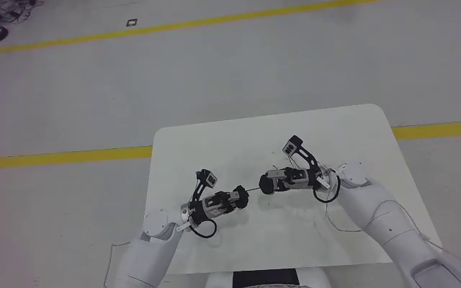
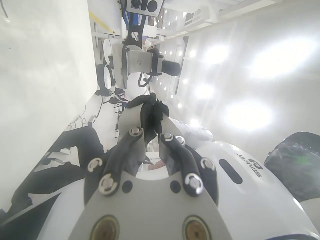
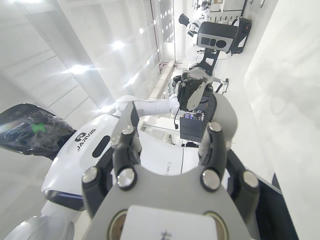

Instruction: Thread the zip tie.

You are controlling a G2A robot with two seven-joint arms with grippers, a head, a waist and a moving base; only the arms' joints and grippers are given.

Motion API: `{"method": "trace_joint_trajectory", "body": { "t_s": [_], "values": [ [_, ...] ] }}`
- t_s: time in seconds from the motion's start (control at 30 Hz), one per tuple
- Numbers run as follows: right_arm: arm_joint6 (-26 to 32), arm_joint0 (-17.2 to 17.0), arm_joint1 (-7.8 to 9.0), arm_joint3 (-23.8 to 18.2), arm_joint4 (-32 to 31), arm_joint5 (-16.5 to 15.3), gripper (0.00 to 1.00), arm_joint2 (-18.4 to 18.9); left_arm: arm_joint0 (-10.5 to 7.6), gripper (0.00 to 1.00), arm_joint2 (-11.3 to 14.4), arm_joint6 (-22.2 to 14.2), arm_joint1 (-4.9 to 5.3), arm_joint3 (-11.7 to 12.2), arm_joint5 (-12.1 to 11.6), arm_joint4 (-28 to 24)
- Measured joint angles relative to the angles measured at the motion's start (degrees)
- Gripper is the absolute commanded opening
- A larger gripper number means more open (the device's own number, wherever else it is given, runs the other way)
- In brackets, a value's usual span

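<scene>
Left gripper [image 1: 244,196], closest to the lens with its jaws pressed together, appears to pinch the left end of the zip tie [image 1: 253,190]. The tie is a thin, dark, nearly straight strap held above the near middle of the white table [image 1: 216,144], and its head is too small to make out. Its other end reaches the right gripper [image 1: 265,184], whose jaws stand spread apart and grip nothing; whether they touch the strap cannot be told. The tie will likely handle as light, springy and slick, bending under the slightest push, so a hold close to the tip should steady it for threading. A yellow floor line [image 1: 72,156] runs beyond the table's left edge.
</scene>
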Motion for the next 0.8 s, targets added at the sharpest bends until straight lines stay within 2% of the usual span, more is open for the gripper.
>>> {"method": "trace_joint_trajectory", "body": {
  "t_s": [0.43,0.6,0.8],
  "values": [
    [0.00,0.56,1.64,-0.28,1.69,0.00,0.00,-2.34,0.00,0.00,0.00,0.00,0.00,0.00,0.00,0.00],
    [0.00,0.64,2.16,-0.62,1.99,0.00,0.11,-2.76,0.00,0.00,0.00,0.00,0.00,0.00,0.00,0.00],
    [0.00,0.54,2.74,-1.37,2.23,0.00,0.18,-2.94,0.00,0.00,0.00,0.00,0.00,0.00,0.00,0.00]
  ]
}}
